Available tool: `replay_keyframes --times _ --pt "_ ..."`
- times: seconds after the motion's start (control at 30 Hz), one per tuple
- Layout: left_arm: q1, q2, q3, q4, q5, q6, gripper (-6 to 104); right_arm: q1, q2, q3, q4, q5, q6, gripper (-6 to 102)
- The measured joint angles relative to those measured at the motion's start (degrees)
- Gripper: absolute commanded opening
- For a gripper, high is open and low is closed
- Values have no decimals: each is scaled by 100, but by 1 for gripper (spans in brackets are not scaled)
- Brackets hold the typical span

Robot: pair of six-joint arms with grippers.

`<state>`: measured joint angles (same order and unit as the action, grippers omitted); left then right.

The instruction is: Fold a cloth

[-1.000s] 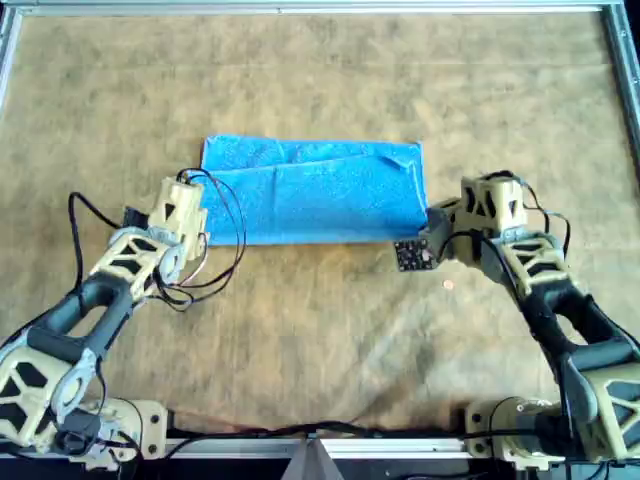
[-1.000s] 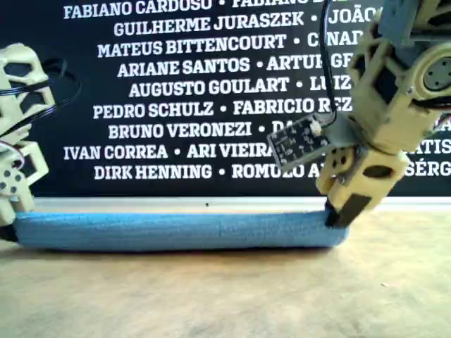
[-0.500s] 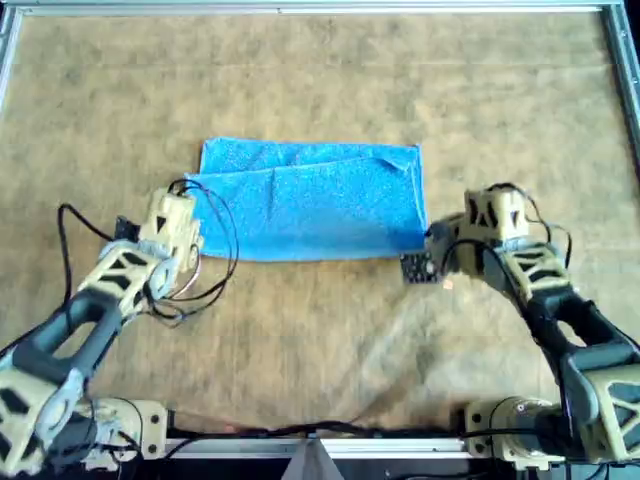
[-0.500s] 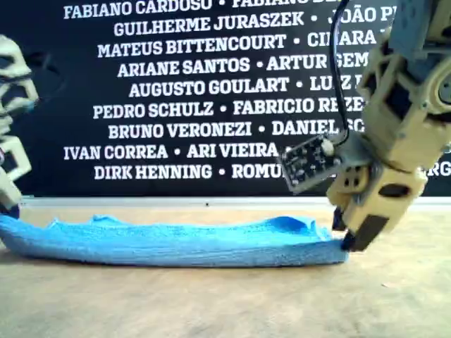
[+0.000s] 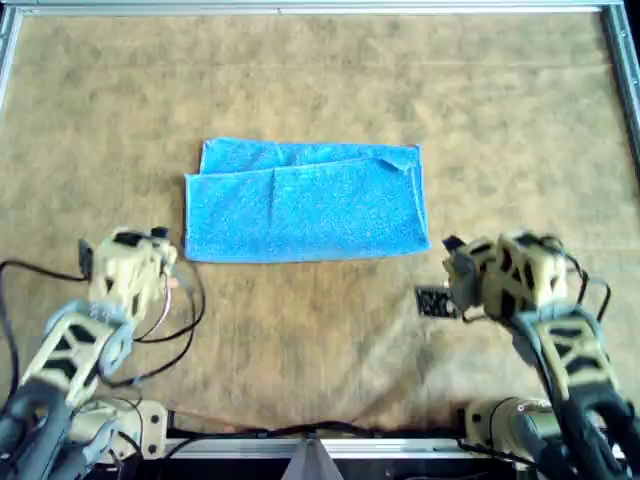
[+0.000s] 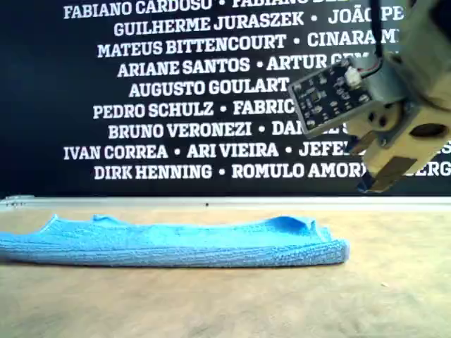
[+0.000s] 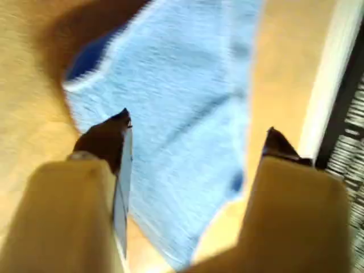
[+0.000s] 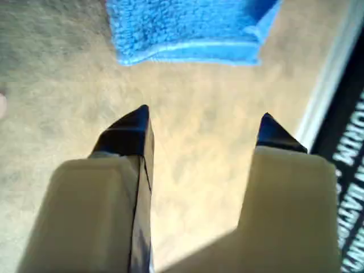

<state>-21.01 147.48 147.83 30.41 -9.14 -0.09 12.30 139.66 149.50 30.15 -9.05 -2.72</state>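
Cloth folded flat, both grippers clear of it

Cloth (image 5: 305, 201), a light blue microfibre towel, lies folded into a wide rectangle on the tan bench (image 5: 330, 70), around the middle and somewhat nearer the far edge than the near one. Its upper layer stops short of the far side, so a narrow strip of the lower layer shows along that edge. In the exterior view the towel (image 6: 176, 241) sits low and flat, with a rounded fold at the exterior view's right.

My first gripper (image 7: 193, 136) has its jaws spread wide with nothing between them; the blue fabric (image 7: 182, 114) fills the view beyond its tips, though the picture is blurred and I cannot tell how high the tips stand above it. My second gripper (image 8: 202, 128) is likewise spread and empty, over bare bench, with a folded towel corner (image 8: 187, 28) ahead of it.

Seen from overhead, both arms sit toward the near edge, one by each near corner, apart from the towel.
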Motion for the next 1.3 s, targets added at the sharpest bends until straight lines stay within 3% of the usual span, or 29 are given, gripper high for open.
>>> replay_keyframes --times 0.23,0.4,0.57,0.73,1.1,1.3 --pt "0 2575 1292 0 0 -9 81 -18 2417 1389 0 0 35 75" --pt "0 2918 1670 0 0 18 81 0 3639 1793 0 -9 26 76" --pt "0 2962 1679 0 0 26 81 44 3568 1784 0 -18 26 76" --pt "0 2962 1679 0 0 26 81 44 2118 1195 0 -35 35 77" --pt "0 2962 1679 0 0 35 81 -9 -3129 -1898 123 -35 88 76" --pt "0 2962 1679 0 0 35 81 88 -4403 -2593 580 -35 88 76"
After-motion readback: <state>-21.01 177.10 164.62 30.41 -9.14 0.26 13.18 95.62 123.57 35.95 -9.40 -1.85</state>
